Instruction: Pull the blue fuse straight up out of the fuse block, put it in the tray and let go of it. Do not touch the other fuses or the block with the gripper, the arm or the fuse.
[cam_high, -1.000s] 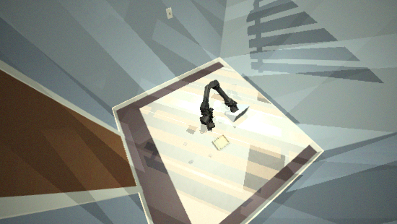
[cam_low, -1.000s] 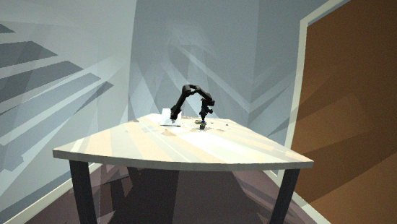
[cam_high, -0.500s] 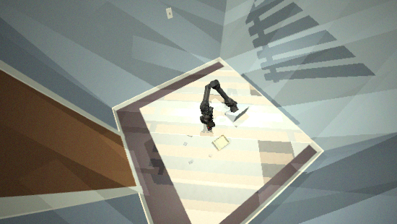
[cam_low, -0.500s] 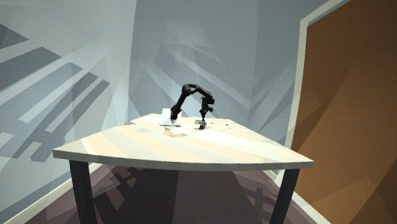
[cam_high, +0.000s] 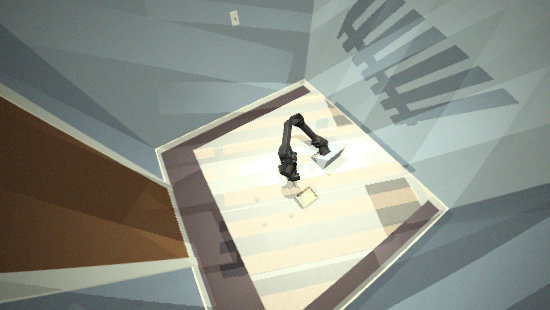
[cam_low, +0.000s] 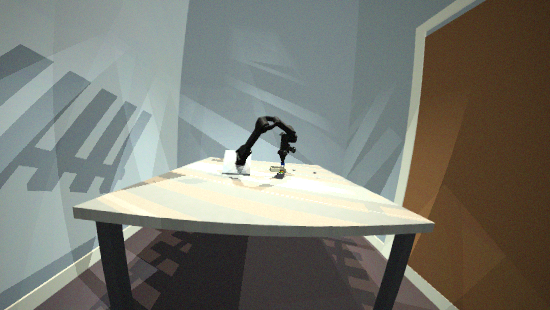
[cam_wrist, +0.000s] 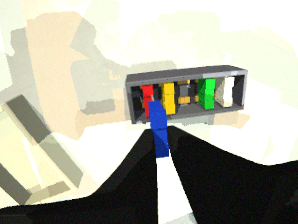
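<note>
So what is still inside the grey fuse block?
In the fuse block stand red, yellow, green and white fuses. The blue fuse, shut in the gripper, covers part of the red one.

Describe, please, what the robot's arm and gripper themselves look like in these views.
The arm is matte black throughout, built of slim links with rounded joints. The gripper shows as two broad black fingers tapering to points. No cables or markings can be made out.
</note>
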